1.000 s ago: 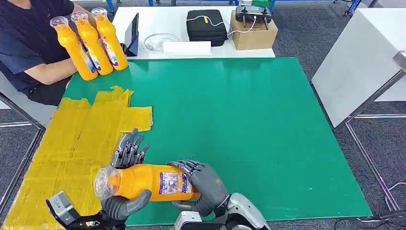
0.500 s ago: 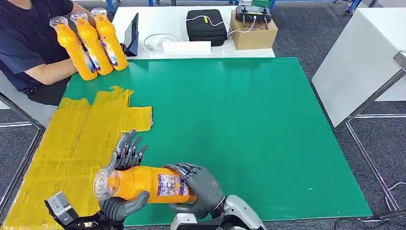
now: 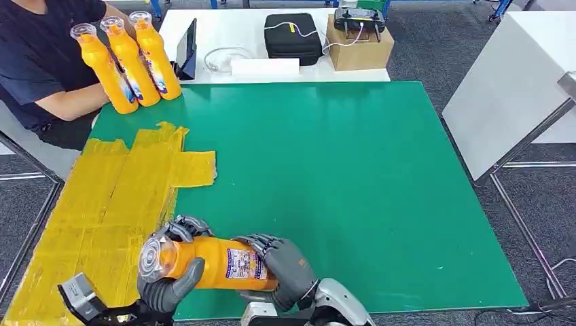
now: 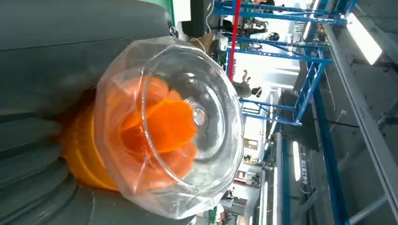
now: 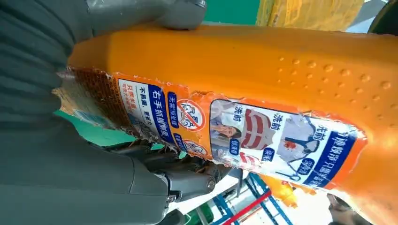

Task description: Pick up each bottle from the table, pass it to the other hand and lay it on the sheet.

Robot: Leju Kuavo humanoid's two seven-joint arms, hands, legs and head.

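Both hands have hold of one orange bottle, which lies on its side low over the near edge of the green surface. The left hand is wrapped around the neck end, its thumb across the near side of the bottle and its dark fingers curled over the top just behind the clear cap. The right hand clasps the base end, its fingers folded over the label and its palm against the bottom. The two hands sit close together along the bottle, with a short stretch of label between them.

In the left wrist view the clear cap faces the camera, with grey fingers pressed around the orange shoulder behind it. In the right wrist view the bottle's label runs across the frame, torn at one edge, with the thumb lying over the orange body.

The yellow sheet lies on the left hand's outer side, and the cap end hangs over its edge. Well beyond the left hand, at the far corner, three more orange bottles stand leaning together, beside a seated person's arm. Past the green surface a white surface carries a black case and a cardboard box.
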